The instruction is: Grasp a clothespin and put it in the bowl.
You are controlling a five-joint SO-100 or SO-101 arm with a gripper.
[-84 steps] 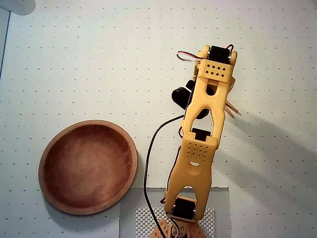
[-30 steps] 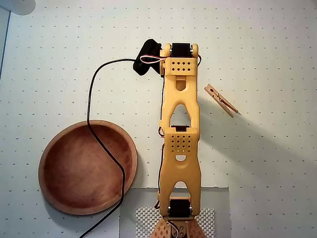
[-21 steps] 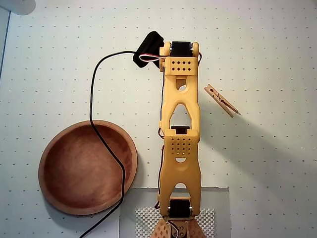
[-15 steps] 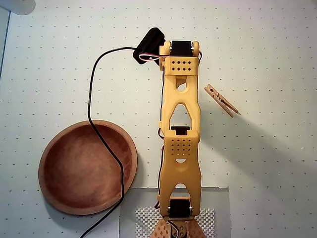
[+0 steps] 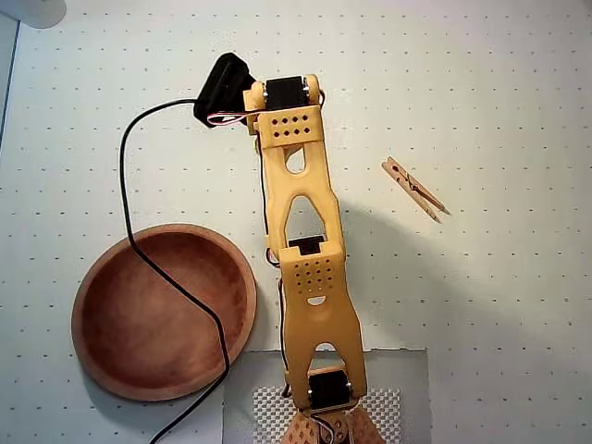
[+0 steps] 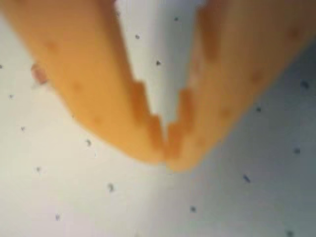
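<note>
A white dotted table top point(image 5: 481, 83) is being viewed from above, and an orange printed arm point(image 5: 310, 268) is being seen stretched across it from the bottom edge of the overhead view toward the top. The arm's base is being carried on a grey mat point(image 5: 407, 388) at the bottom of that view. A black camera point(image 5: 220, 88) is being seen mounted at the far end of the arm, and a black cable point(image 5: 139, 250) is being trailed from it down across the wooden bowl point(image 5: 111, 324), which is being shown lying to the left of the arm, empty apart from the cable crossing it. The clothespin point(image 5: 414, 189) is being seen lying flat on the table to the right of the arm, well apart from both the arm and the bowl, set at a slant with its slim end pointing toward the lower right. In the wrist view the gripper point(image 6: 167, 140) is being shown blurred and very close, with its two orange stepped fingers point(image 6: 98, 89) being brought together at their tips so that they are touching; a narrow wedge of table is being left visible between them higher up. Nothing is being held between the fingers, and only the dotted surface is being seen beneath them.
</note>
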